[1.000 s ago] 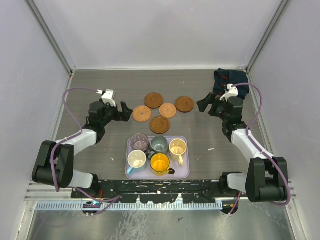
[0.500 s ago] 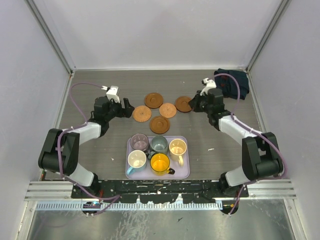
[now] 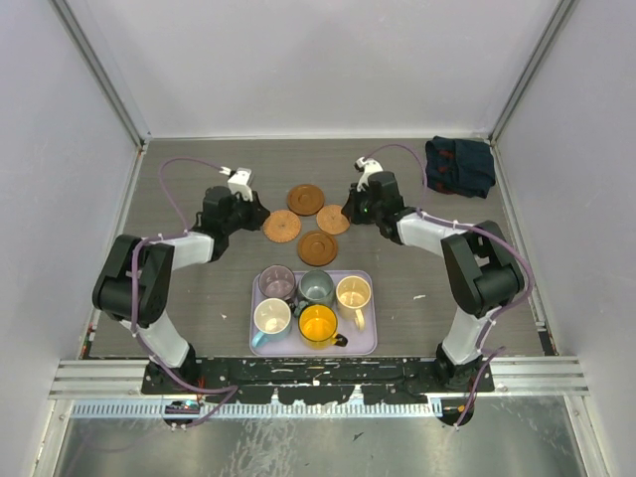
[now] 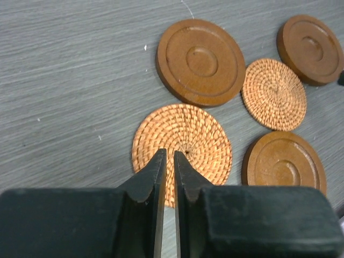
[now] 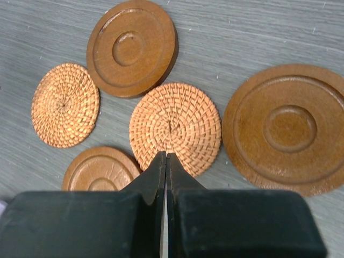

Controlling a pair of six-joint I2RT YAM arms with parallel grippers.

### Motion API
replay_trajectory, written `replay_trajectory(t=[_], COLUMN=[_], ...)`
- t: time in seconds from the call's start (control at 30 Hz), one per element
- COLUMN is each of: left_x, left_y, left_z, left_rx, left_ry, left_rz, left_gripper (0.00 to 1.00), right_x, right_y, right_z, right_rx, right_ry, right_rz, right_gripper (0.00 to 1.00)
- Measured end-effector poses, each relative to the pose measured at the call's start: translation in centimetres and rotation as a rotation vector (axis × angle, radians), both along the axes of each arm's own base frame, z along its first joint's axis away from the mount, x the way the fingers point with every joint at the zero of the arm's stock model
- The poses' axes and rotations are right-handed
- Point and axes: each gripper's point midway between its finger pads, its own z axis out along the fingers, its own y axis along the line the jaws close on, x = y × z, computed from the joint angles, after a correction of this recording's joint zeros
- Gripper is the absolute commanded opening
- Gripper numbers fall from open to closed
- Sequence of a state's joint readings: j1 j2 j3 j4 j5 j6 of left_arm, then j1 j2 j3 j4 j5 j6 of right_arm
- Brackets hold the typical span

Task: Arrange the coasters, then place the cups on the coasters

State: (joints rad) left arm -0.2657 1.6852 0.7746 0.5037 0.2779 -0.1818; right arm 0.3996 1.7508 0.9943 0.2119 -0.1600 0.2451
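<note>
From above, I see the left pincer (image 3: 260,214) and the right pincer (image 3: 350,211), both down at the bunch of coasters (image 3: 305,199) on the tabletop (image 3: 199,169). Four coasters show between the two pincers. The fifth is hidden under the right arm. All five cups (image 3: 317,287) sit on the lavender tray (image 3: 366,346), nearer to me than both pincers. No cup is on a coaster yet, and the coasters are bunched close, not laid out. I think the job has barely begun.

On the left wrist view, the left pincer (image 4: 168,156) is pinched narrow, with only a thin slit, and holds nothing I can see. Its tips hang over the near edge of a woven coaster (image 4: 183,148). I cannot tell if they touch it.

On the right wrist view, the right pincer (image 5: 165,157) is squeezed together and empty. Its tips are over the near edge of the other woven coaster (image 5: 174,126). A big dark coaster (image 5: 287,126) lies just to its right.
</note>
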Motion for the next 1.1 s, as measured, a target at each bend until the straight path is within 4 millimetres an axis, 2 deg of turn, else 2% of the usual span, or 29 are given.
replay_trajectory(t=[0.03,0.13,0.47,0.8,1.1], left_x=[0.2,0.8,0.1,1.2,-0.8], left_y=[-0.1,-0.6,-1.8,-3.3,-5.5], left_z=[0.1,0.4,-1.2,-0.4,-2.5], left_rx=[-0.003,-0.012,-0.034,0.006,0.075], left_ry=[-0.001,-0.007,0.069,0.207,0.325], left_rz=[-0.003,-0.019,-0.075,-0.073,-0.125], left_gripper=[0.13,0.0,0.0,0.0,0.0], right_x=[0.3,1.0,1.0,1.2,0.3], right_y=[0.3,0.7,1.5,3.4,4.0], right_z=[-0.2,-0.7,-2.5,-2.4,-3.4], right_rx=[0.0,-0.002,-0.006,-0.008,-0.038], right_ry=[0.004,0.012,0.058,0.059,0.097], right_rz=[0.004,0.008,0.029,0.062,0.072], right_gripper=[0.03,0.01,0.01,0.01,0.01])
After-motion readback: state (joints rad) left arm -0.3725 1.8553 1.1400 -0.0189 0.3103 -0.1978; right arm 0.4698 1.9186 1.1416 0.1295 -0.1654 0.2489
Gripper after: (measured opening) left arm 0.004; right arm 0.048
